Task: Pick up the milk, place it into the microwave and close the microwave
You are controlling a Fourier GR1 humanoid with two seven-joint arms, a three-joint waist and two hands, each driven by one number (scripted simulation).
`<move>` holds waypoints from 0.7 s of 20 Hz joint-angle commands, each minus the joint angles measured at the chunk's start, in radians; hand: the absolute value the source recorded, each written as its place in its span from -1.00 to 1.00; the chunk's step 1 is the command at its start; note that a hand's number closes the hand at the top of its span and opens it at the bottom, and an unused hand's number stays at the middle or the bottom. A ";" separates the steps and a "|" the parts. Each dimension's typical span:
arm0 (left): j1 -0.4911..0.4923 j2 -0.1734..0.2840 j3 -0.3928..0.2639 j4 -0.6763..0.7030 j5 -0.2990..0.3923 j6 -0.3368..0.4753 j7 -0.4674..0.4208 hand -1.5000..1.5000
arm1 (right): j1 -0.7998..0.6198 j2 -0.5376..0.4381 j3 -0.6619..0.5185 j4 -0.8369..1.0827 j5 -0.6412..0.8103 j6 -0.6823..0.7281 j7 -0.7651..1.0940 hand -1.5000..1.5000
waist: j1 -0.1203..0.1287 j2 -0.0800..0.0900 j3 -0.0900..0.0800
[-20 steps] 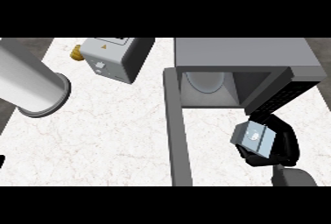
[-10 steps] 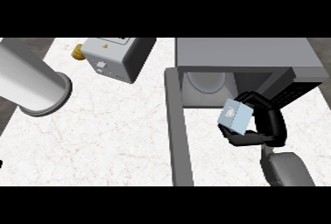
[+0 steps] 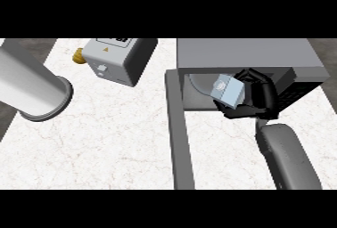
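Note:
A pale blue and white milk carton is held in my right hand, whose black fingers curl round it. Hand and carton are at the mouth of the grey microwave, over the round plate inside its dark opening. The microwave's door stands open, stretching from the left side of the opening toward the view's bottom. My right forearm comes up from the lower right. My left hand does not show.
A grey boxy appliance with a yellow knob stands at the back centre-left. A large grey cylinder lies at the left. The white marble counter spreads between them and the open door.
My right hand has carried the milk carton up and to the left, from the counter beside the door's right to the microwave's opening.

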 commanded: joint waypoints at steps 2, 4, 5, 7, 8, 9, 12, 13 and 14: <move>-0.059 0.025 0.022 0.081 0.017 -0.014 -0.002 -1.00 | -0.201 -0.001 -0.015 0.199 0.014 0.014 0.051 1.00 | 0.041 0.025 -0.007; -0.066 0.041 0.031 0.035 0.039 -0.006 0.024 -1.00 | -0.230 0.001 -0.029 0.244 0.023 -0.016 0.038 1.00 | 0.054 0.029 -0.006; -0.043 0.047 0.041 0.065 0.056 -0.037 0.009 -1.00 | -0.233 0.005 -0.016 0.232 0.036 -0.032 0.061 1.00 | 0.062 0.028 -0.008; -0.060 0.040 0.013 0.029 0.050 -0.019 0.037 -1.00 | -0.234 -0.004 -0.013 0.259 0.046 -0.020 0.023 1.00 | 0.061 0.029 -0.006; -0.068 0.059 0.033 0.071 0.055 -0.046 0.013 -1.00 | -0.251 0.002 -0.027 0.273 0.046 -0.046 0.005 1.00 | 0.077 0.034 -0.007; -0.071 0.050 0.021 0.035 0.044 -0.031 0.019 -1.00 | -0.265 -0.006 -0.030 0.275 0.056 -0.066 0.018 1.00 | 0.085 0.035 -0.007; -0.098 0.046 0.016 0.063 0.024 -0.023 0.014 -1.00 | -0.247 -0.008 -0.023 0.301 0.085 -0.096 -0.033 1.00 | 0.090 0.041 -0.007; -0.085 0.060 0.023 0.058 0.038 -0.043 0.014 -1.00 | -0.276 -0.035 -0.034 0.287 0.076 -0.081 -0.013 1.00 | 0.103 0.039 -0.008; -0.107 0.048 0.000 0.062 0.043 -0.030 0.027 -1.00 | -0.251 -0.008 -0.030 0.308 0.089 -0.113 -0.072 1.00 | 0.104 0.046 -0.006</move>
